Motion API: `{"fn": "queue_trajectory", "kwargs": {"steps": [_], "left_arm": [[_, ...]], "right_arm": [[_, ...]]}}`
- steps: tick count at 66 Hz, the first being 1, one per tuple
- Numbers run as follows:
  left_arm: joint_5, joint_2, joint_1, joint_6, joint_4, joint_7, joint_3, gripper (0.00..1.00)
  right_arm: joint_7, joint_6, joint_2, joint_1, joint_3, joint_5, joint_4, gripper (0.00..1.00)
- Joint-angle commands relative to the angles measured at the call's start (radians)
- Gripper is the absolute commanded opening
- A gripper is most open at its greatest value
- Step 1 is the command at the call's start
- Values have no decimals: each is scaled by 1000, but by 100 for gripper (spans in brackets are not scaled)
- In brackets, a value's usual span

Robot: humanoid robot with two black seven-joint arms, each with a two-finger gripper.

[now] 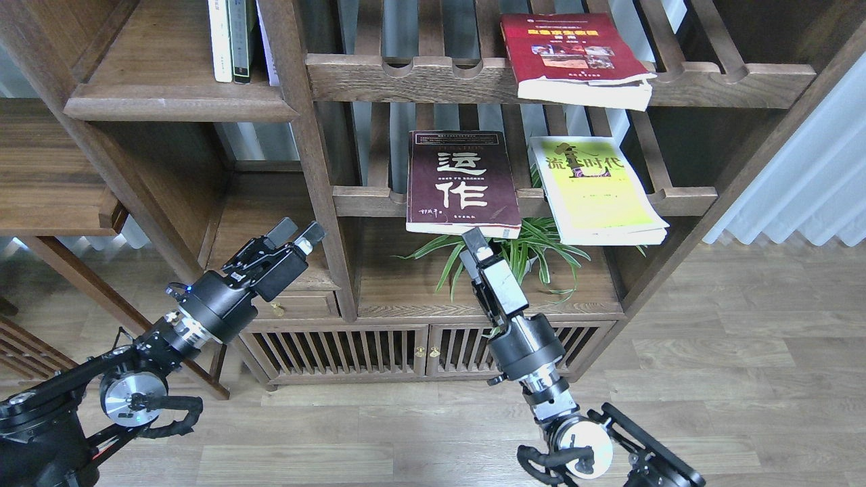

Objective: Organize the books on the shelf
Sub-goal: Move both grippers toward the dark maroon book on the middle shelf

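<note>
Three books lie flat on the slatted racks. The dark maroon book (463, 182) with white characters and the yellow-green book (599, 193) rest side by side on the middle rack, overhanging its front rail. Overhanging the upper rack is the red book (575, 61). The solid shelf (169, 101) is at the upper left. My left gripper (296, 235) hovers open and empty below that shelf, left of the maroon book. My right gripper (475, 245) points up just under the maroon book's near edge. It is seen edge-on, so its fingers cannot be told apart.
Slim white and dark-green books (231, 40) stand upright at the right end of the solid shelf. A potted spider plant (534, 247) sits behind my right gripper on the cabinet top (406, 291). A thick upright post (311, 155) divides the bays.
</note>
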Motion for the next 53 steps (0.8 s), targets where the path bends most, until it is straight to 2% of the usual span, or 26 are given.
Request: {"fn": "queue_trajectory", "kwargs": {"steps": [1, 11, 23, 53], "left_arm": [[-1, -2, 0, 0, -3, 0, -27, 100], [-4, -2, 5, 0, -15, 0, -43, 100], [1, -83, 11, 0, 7, 0, -85, 100], [2, -120, 9, 0, 7, 0, -139, 100]], "right_arm": [[0, 0, 0, -1, -1, -3, 1, 99], [-1, 0, 0, -1, -7, -21, 0, 99], [0, 0, 0, -5, -12, -40, -8, 99], [14, 0, 0, -11, -3, -40, -37, 99]]}}
